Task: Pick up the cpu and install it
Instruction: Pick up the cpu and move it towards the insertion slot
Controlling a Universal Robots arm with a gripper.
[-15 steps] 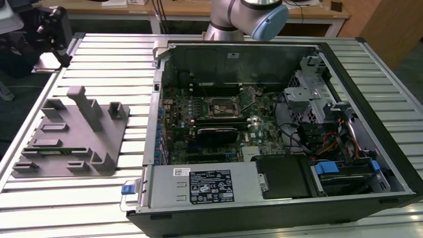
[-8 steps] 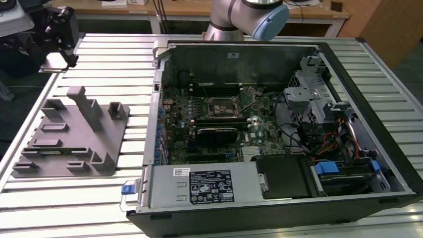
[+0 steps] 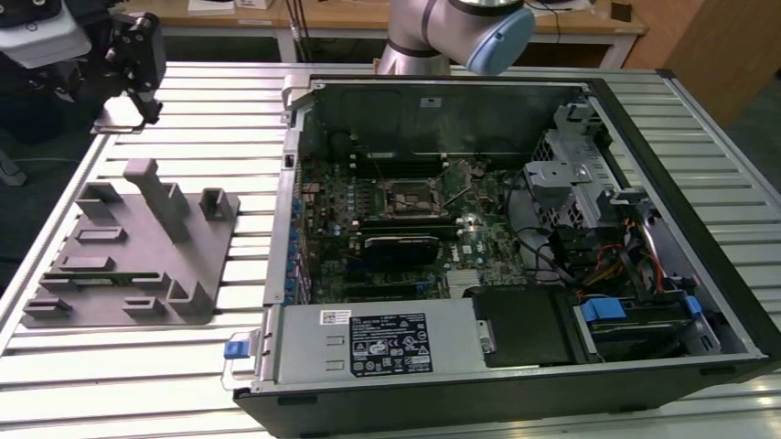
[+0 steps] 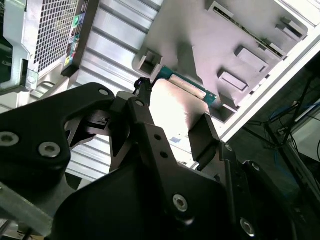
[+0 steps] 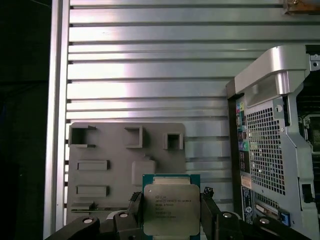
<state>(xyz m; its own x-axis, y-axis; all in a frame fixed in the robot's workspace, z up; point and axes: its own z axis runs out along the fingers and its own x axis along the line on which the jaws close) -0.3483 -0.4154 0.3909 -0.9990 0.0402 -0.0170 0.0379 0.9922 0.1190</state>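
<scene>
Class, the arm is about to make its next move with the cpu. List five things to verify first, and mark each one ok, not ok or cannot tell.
1. cpu held in the gripper, fingers on opposite edges: ok.
2. cpu lifted clear of the grey fixture: ok; the exterior view shows the gripper high above the table.
3. computer case open on its upper side: ok.
4. socket empty and unlatched: cannot tell.
5. Gripper above the socket: not ok; it is outside the case, towards the exterior view's left.
</scene>
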